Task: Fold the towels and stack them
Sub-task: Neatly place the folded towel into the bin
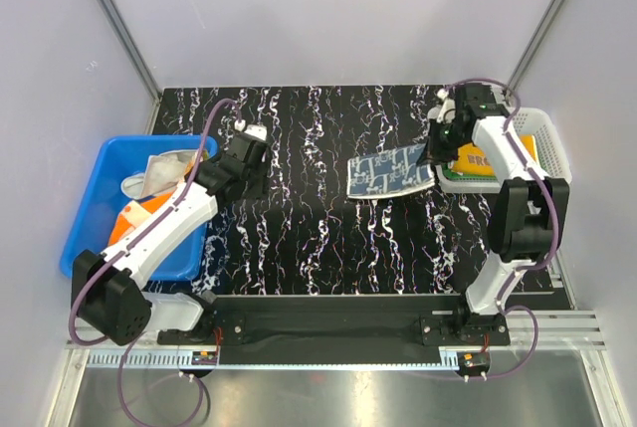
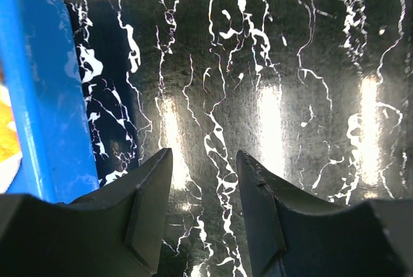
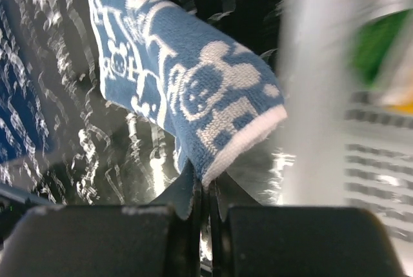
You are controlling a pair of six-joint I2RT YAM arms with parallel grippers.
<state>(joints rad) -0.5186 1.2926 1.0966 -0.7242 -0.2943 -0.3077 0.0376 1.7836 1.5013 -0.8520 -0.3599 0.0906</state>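
A blue-and-white patterned towel (image 1: pixel 390 172) is gripped by 1 edge in the clenched right gripper (image 3: pixel 206 183), right of centre in the top view, just beside the white basket (image 1: pixel 553 138). The left gripper (image 2: pixel 203 167) is seen released and empty above the black marbled table (image 1: pixel 318 238), beside the blue bin (image 1: pixel 90 213) at left, where other towels (image 1: pixel 159 170) are heaped.

Two robot arms, the left arm (image 1: pixel 164 223) and the right arm (image 1: pixel 523 213), each carry one tool: the left tool (image 2: pixel 203 161) and the right tool (image 3: pixel 206 183). They share one marbled worktop (image 1: pixel 318 238). One blue bin (image 1: pixel 90 213) shows at least two cloths, a cream cloth (image 1: pixel 164 166) and an orange cloth (image 1: pixel 134 218). One white basket (image 1: pixel 553 148) shows two more, an orange-yellow towel (image 1: pixel 478 160) and a green towel (image 3: pixel 387 44). One blue patterned towel (image 1: pixel 388 173) brings the visible count to five.
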